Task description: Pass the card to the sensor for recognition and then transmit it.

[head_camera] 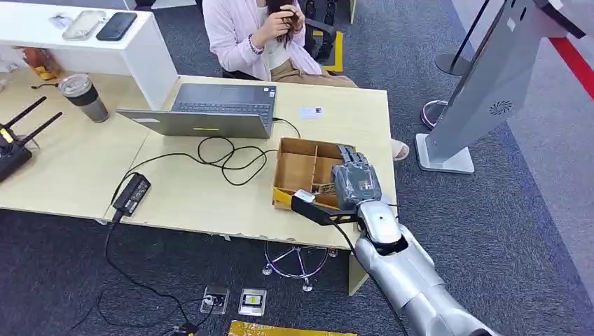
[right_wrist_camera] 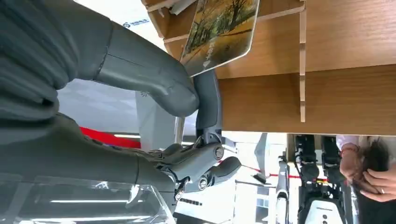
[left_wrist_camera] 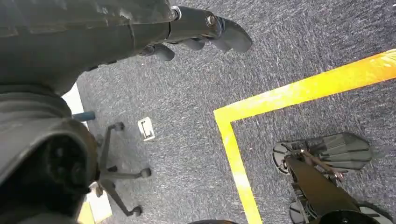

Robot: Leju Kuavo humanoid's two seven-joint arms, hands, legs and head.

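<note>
- my right robot hand (head_camera: 357, 183) reaches over the near right part of the worktop (head_camera: 210, 192), hanging above the cardboard box (head_camera: 298, 168) with its dividers.
- in the right wrist view, the thumb (right_wrist_camera: 154, 79) and one dark finger (right_wrist_camera: 208, 100) of that robot hand pinch the edge of a card (right_wrist_camera: 219, 30) printed with a tree scene; the card is held tilted above the box and its wooden dividers.
- my other fingers curl loosely below, away from the card.
- my left robot hand (left_wrist_camera: 205, 35) hangs low beside my body over the grey carpet (left_wrist_camera: 289, 51), fingers apart and slightly bent, holding nothing; a yellow floor line (left_wrist_camera: 299, 91) runs beneath it.
- a second small white card (head_camera: 310, 112) lies flat on the worktop beyond the box, near the open laptop (head_camera: 210, 112).
- a grey kiosk stand (head_camera: 483, 84) rises from the floor to the right of the worktop, well apart from my right robot hand.
- a person (head_camera: 263, 35) sits behind the far edge of the worktop.
</note>
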